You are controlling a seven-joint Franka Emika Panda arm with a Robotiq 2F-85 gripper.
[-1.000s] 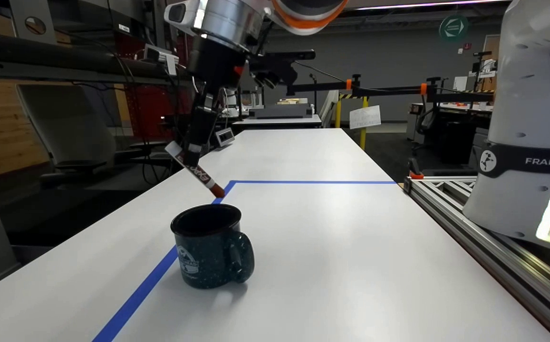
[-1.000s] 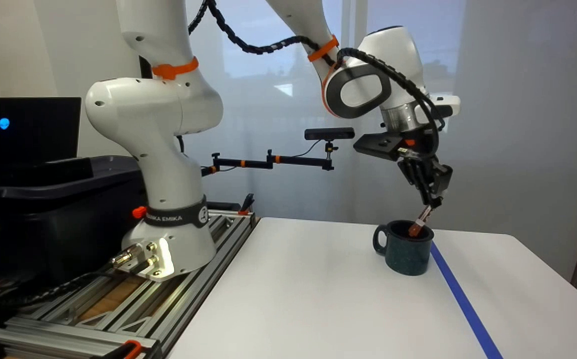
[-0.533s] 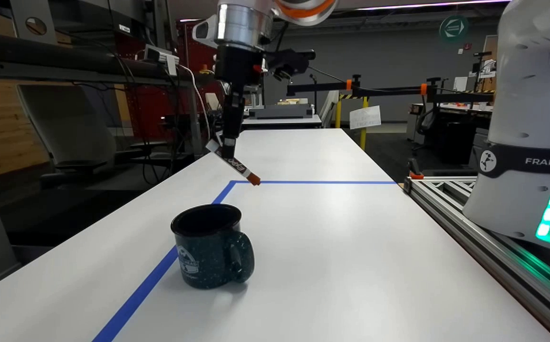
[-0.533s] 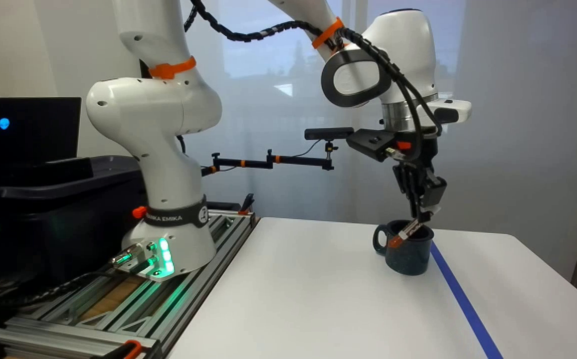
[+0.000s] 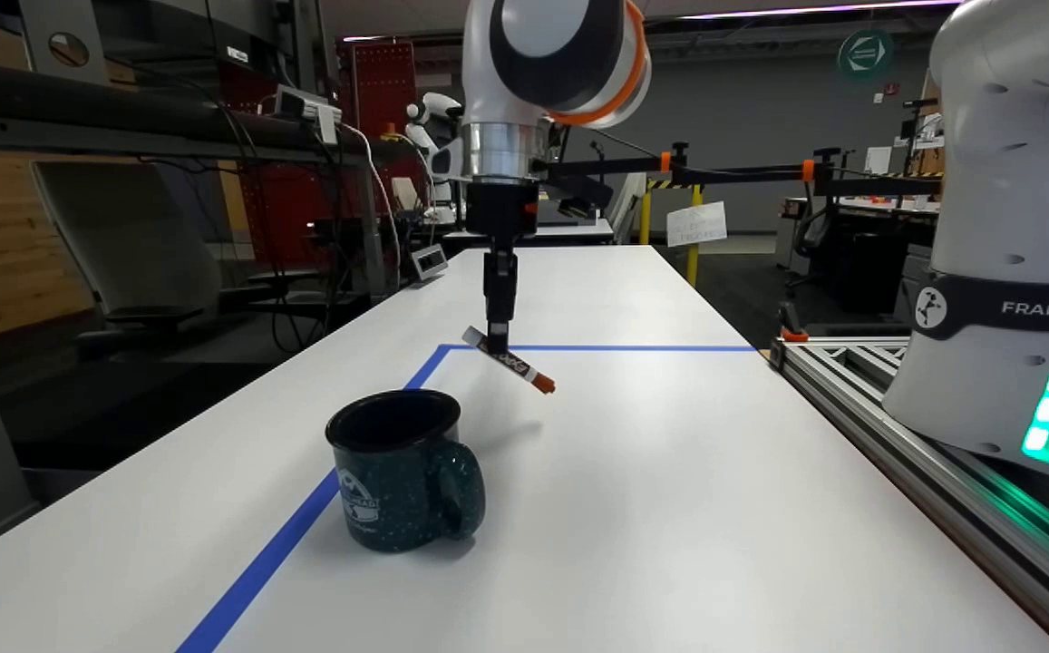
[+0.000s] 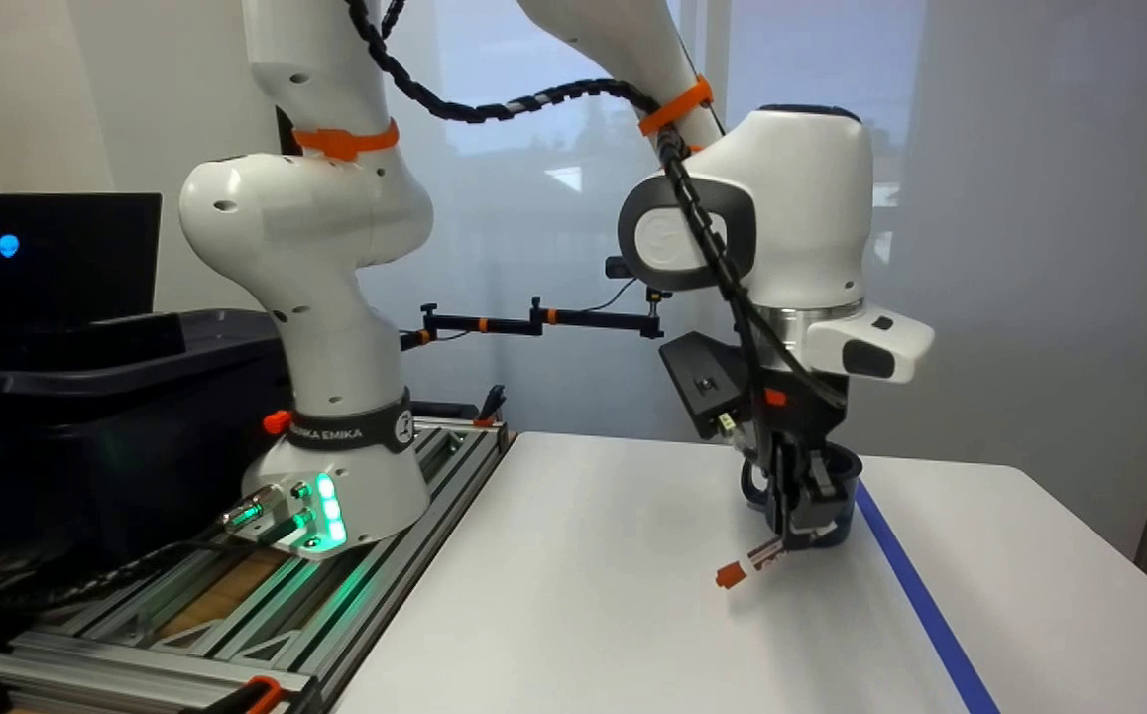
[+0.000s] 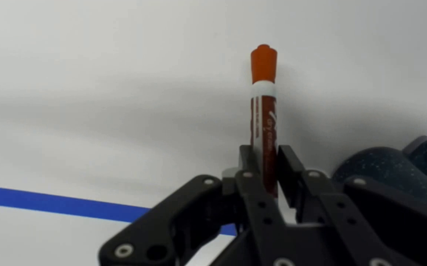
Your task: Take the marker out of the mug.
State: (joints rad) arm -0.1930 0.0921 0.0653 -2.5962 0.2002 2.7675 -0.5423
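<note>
gripper and marker have come down lower since half a second ago | jaws clamped on its barrel | marker tilted, cap end lower, above table, near mug, outside it | extraction looks done; setting down probably remains

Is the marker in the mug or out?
Out: the pincer holds the marker above the table, with a gap between it and the mug.

Orange-capped marker, tilted cap-down, held aloft outside mug; mug dark, speckled, upright.
</note>
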